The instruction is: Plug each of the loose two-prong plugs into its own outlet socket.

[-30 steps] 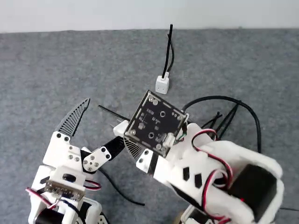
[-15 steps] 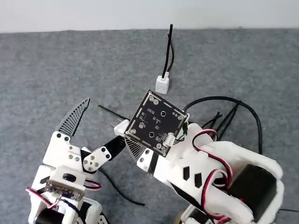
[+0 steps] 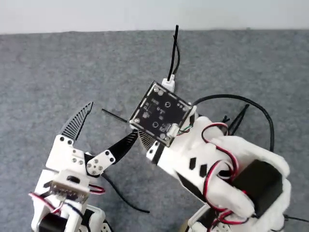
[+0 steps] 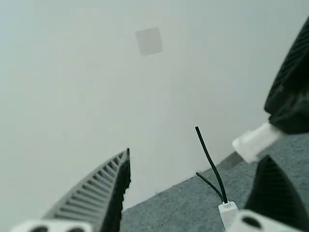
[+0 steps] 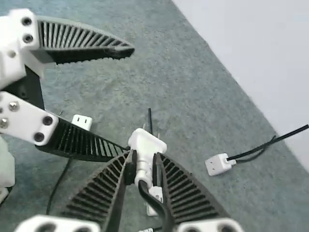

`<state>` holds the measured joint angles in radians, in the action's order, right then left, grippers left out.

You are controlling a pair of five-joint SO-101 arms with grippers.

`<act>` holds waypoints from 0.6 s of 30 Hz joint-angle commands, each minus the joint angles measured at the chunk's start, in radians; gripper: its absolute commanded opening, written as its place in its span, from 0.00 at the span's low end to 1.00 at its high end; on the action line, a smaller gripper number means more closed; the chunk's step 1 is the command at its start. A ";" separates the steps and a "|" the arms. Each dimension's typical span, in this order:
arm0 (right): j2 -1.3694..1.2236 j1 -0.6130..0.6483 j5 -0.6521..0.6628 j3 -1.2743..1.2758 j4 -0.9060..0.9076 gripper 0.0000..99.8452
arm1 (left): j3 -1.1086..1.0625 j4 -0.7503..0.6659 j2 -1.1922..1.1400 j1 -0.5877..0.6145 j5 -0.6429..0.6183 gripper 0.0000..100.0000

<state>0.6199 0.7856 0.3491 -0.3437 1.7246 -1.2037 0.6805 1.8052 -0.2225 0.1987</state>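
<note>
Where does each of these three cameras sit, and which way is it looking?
High view: fixed above, looking down on the grey carpet, left arm and right arm.
Left wrist view: on the left arm, facing the wall past its open left gripper.
Right wrist view: on the right arm, looking down past the right gripper, shut on a plug.
Shared: both wrist views show the white socket on the carpet.

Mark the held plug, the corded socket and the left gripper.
plug [image 5: 145,145], right wrist view, its white body
corded socket [image 5: 218,164], right wrist view, its white block
left gripper [image 3: 114,118], high view, midway between its open fingertips
</note>
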 commanded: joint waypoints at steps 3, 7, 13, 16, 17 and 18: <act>-0.101 -0.097 0.028 -0.009 -0.025 0.01 | -0.110 -0.121 0.015 0.009 -0.003 0.38; -0.162 -0.180 0.068 -0.072 -0.038 0.01 | -0.182 -0.132 0.014 0.011 0.041 0.38; -0.266 -0.262 0.123 -0.140 -0.004 0.01 | -0.289 -0.158 0.014 0.075 0.068 0.38; -0.314 -0.305 0.150 -0.140 -0.007 0.01 | -0.343 -0.210 0.014 0.157 0.064 0.38; -0.331 -0.315 0.164 -0.140 -0.007 0.01 | -0.363 -0.235 0.014 0.183 0.064 0.38; -0.348 -0.323 0.175 -0.140 -0.007 0.01 | -0.381 -0.255 0.014 0.207 0.064 0.38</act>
<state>0.3161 0.5094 0.4733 -0.4358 1.7154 -1.5489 0.5178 1.8052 -0.1028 0.2555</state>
